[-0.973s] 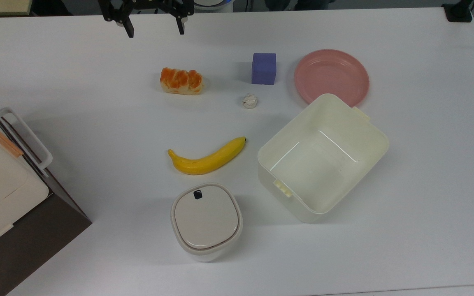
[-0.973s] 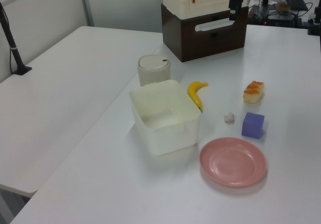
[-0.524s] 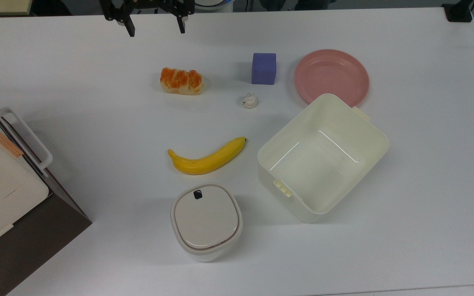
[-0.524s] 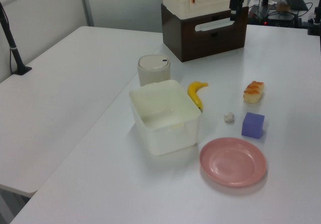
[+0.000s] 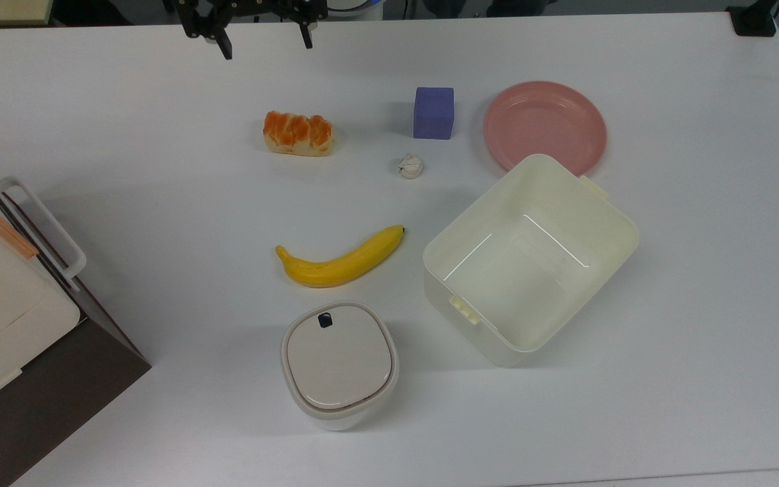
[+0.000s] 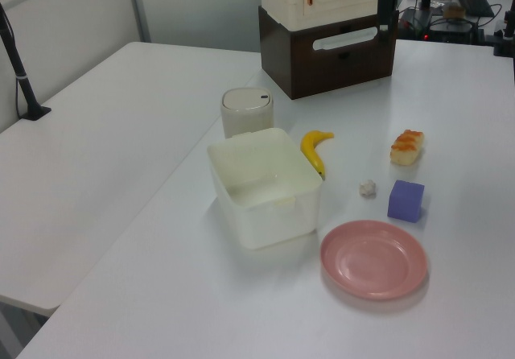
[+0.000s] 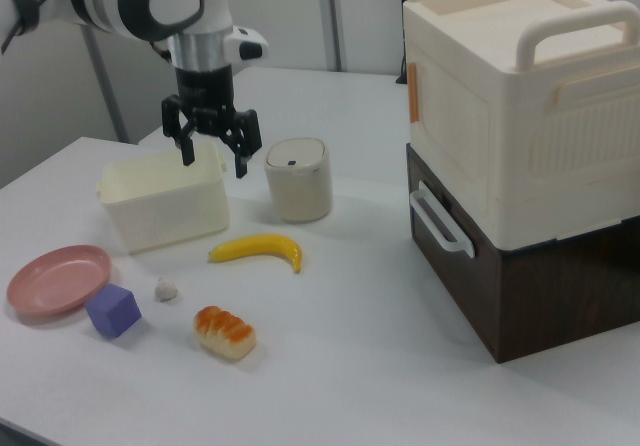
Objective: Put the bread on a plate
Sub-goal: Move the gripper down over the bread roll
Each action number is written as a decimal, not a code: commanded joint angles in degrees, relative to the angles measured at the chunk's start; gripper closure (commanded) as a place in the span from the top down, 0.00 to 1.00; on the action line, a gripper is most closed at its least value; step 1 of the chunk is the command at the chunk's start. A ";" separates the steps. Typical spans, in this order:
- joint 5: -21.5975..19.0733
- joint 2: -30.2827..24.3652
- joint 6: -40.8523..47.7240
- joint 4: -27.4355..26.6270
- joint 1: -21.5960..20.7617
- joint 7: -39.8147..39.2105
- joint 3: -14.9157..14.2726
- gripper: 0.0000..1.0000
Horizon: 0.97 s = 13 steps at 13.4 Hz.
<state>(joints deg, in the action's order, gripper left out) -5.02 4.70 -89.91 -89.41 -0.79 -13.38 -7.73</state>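
Note:
The bread (image 5: 298, 133), a small braided loaf with an orange-brown top, lies on the white table left of centre in the top view; it also appears in the left view (image 6: 406, 146) and the right view (image 7: 225, 332). The pink round plate (image 5: 545, 126) sits bare to the top view's right, past a purple cube, and is seen too in the left view (image 6: 373, 258) and the right view (image 7: 57, 279). My gripper (image 5: 268, 47) hangs open and holds nothing at the top view's upper edge, beyond the bread. In the right view the gripper (image 7: 213, 164) is well above the table.
Between bread and plate stand a purple cube (image 5: 433, 113) and a small whitish ball (image 5: 410, 166). A banana (image 5: 340, 259), a cream square tub (image 5: 528, 257) and a lidded canister (image 5: 339, 362) lie nearer. A brown-and-cream box (image 5: 11, 318) fills the top view's lower left.
The open gripper has shifted slightly to the top view's right. Nothing on the table has moved.

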 commanded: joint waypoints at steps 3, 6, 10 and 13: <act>-0.26 -0.74 0.09 -4.89 0.26 -6.47 -0.36 1.00; -0.17 0.48 0.09 -5.07 -1.92 -18.29 0.17 1.00; 4.84 2.77 -5.62 -5.51 -5.80 -39.58 0.17 1.00; 5.89 1.55 -7.55 -9.02 -4.93 -53.91 -0.35 1.00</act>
<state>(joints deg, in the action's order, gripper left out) -0.53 8.59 -94.92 -94.24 -6.17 -56.93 -7.31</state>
